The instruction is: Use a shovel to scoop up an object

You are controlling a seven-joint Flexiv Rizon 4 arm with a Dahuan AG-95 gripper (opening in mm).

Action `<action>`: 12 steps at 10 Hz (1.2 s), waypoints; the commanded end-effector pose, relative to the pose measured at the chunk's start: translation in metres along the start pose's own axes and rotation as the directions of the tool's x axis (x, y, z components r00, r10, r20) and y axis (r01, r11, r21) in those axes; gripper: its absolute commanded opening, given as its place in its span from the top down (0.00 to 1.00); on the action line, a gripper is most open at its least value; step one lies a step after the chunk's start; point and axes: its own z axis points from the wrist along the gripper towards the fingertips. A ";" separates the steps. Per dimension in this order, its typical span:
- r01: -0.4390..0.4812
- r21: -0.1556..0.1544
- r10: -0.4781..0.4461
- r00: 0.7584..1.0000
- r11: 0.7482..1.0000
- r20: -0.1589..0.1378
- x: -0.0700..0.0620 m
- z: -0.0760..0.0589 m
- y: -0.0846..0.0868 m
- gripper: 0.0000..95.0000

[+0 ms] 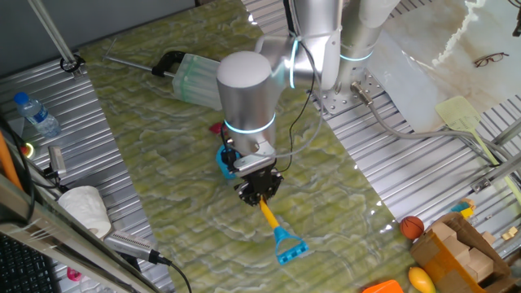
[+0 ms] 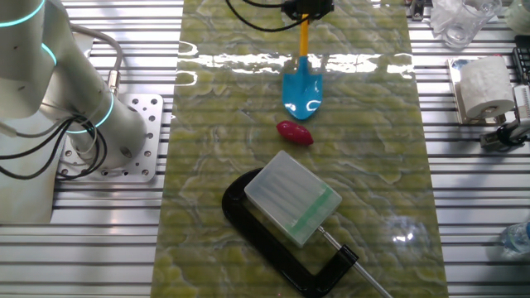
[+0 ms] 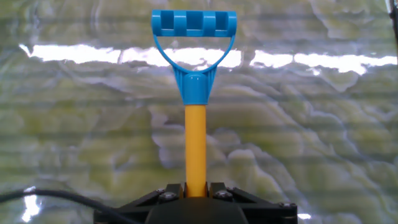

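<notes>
My gripper (image 1: 259, 185) is shut on the yellow shaft of the shovel (image 1: 269, 216); the hand view shows the shaft (image 3: 196, 149) clamped between the jaws, with the blue D-shaped end (image 3: 194, 25) pointing away. In the other fixed view the shovel's blue blade (image 2: 302, 91) is held above the green mat, its tip just short of the object (image 2: 295, 132), a small dark red oval. My gripper (image 2: 306, 8) is at the top edge there. In the first fixed view the arm hides most of the blade (image 1: 222, 159), and a sliver of the red object (image 1: 216, 128) shows.
A pale translucent box on a black C-clamp lies beyond the red object. A water bottle (image 1: 37, 114), a paper roll (image 2: 484, 87), an orange ball (image 1: 412, 226) and boxes (image 1: 456, 252) sit off the mat on the metal table.
</notes>
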 end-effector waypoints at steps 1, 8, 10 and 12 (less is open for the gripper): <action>0.016 -0.001 -0.016 1.000 1.000 -0.006 0.005 -0.001 0.002 1.00; 0.058 0.011 -0.058 0.998 0.998 -0.008 0.031 -0.009 0.020 1.00; 0.068 0.017 -0.068 0.998 0.998 -0.006 0.036 -0.008 0.024 1.00; 0.069 0.018 -0.069 0.998 0.997 -0.005 0.041 -0.012 0.029 1.00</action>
